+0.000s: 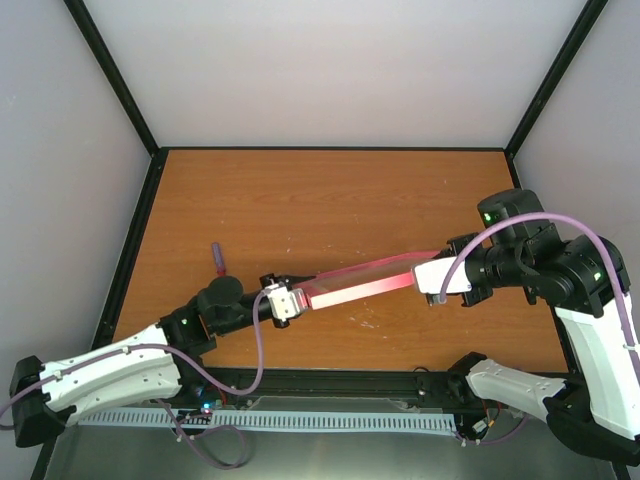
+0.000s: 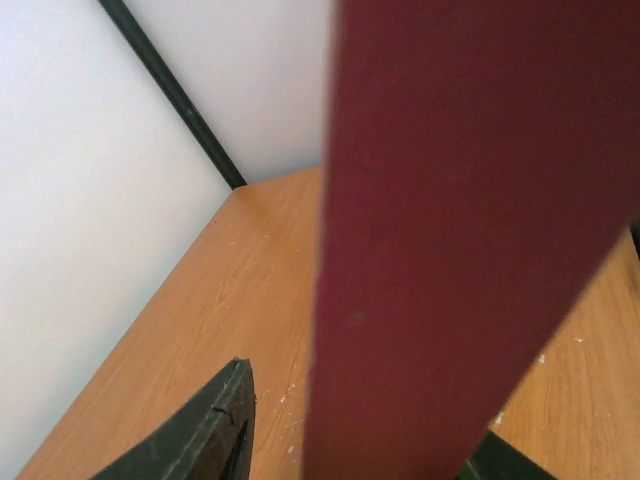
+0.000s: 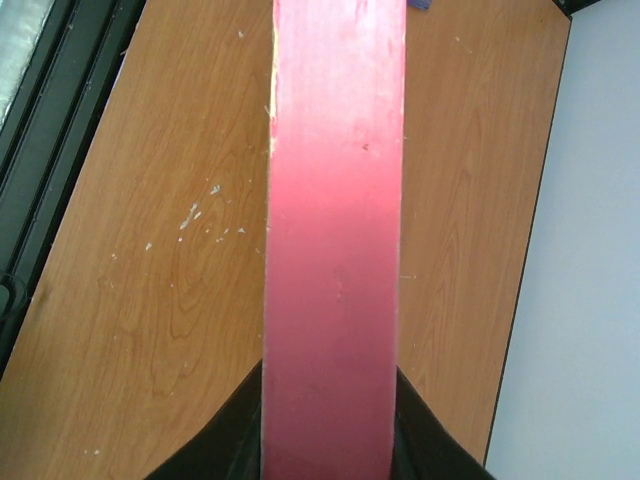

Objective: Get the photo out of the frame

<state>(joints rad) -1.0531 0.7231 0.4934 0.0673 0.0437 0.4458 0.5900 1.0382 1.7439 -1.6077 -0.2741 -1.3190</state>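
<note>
I find the frame raised off the desk, edge-on, running from 9 to 3 o'clock. The right hand clamps its 3 o'clock end. The left hand straddles the other end (whether it grips, I cannot tell). The desk is orange woodgrain with white flecks, black rails and pale walls. A screwdriver lies at 9 o'clock.
</note>
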